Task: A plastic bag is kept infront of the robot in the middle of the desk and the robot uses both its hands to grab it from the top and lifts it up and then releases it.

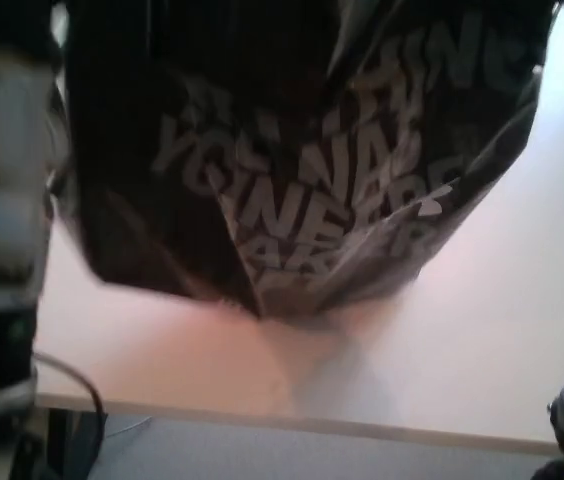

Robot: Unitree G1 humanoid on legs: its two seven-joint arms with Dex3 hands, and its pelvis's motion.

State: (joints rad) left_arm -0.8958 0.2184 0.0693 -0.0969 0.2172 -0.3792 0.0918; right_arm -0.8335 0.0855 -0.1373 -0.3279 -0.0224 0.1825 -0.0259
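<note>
Pale counter (462, 330) lying below, the black plastic bag (302, 170) is hanging lifted, filling the upper view, forearms flanking it, hands out of frame so grip cannot be told; the lift is still going on.

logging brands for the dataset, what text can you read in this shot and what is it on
Large pale block letters on the black plastic bag: too blurred and creased to read as words; only loose letter shapes show.
No other text, number or sign is visible on the desk or the robot's arms.
</note>
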